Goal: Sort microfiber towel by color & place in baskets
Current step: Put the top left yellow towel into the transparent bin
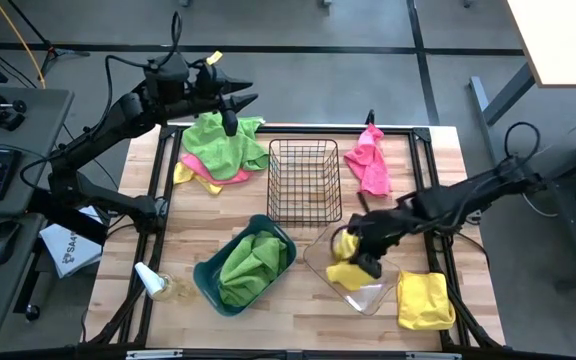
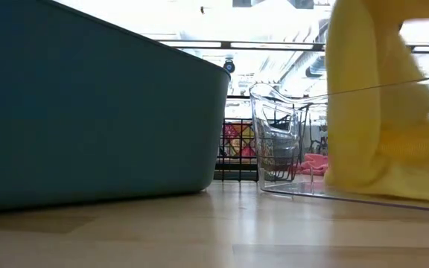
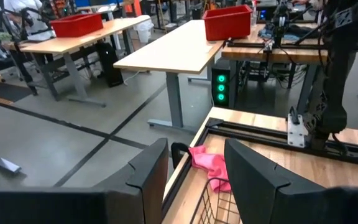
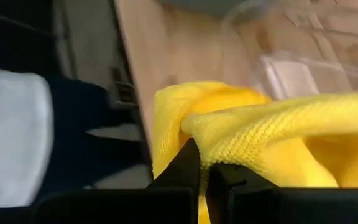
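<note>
My right gripper is over the clear plastic bin, shut on a yellow towel. My left gripper hovers open above the far-left pile of green, pink and yellow towels and touches nothing. The black wire-mesh basket stands at the table's middle, with a pink towel lying to its right. The teal bin holds a green towel. A second yellow towel lies flat near the near-right corner. My right gripper pinches a bunched fold of the yellow towel between its two fingers. The towel hangs below the fingers inside the clear bin, and its lower end rests on the bin's floor.
A small bottle-like object lies by the near-left edge beside the teal bin. The left wrist view looks past the wire basket's rim to the pink towel and the table's frame. Bare wood shows along the near edge.
</note>
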Controlling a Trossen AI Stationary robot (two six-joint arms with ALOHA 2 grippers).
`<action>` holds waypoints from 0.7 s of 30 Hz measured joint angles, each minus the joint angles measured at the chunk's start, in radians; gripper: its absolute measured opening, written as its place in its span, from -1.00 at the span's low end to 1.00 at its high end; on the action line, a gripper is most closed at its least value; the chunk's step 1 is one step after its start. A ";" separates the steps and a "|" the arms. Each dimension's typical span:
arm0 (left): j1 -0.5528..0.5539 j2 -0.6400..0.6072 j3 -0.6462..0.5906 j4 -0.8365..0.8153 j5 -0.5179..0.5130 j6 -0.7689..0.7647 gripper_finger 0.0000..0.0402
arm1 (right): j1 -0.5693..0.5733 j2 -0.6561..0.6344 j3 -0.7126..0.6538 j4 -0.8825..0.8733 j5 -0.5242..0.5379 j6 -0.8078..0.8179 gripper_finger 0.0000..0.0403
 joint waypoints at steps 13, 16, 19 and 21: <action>0.000 0.000 0.000 -0.021 0.000 -0.001 -0.27 | 0.002 0.111 0.003 -0.101 0.011 -0.057 -0.14; 0.000 0.000 0.000 -0.023 0.000 0.000 -0.27 | 0.004 0.108 0.030 -0.150 -0.019 -0.119 0.15; 0.000 0.000 0.000 -0.027 0.000 0.000 -0.27 | 0.004 0.107 0.065 -0.225 -0.022 -0.156 0.38; 0.000 0.000 0.000 -0.032 -0.001 0.000 -0.27 | 0.004 0.107 0.088 -0.274 -0.024 -0.163 0.47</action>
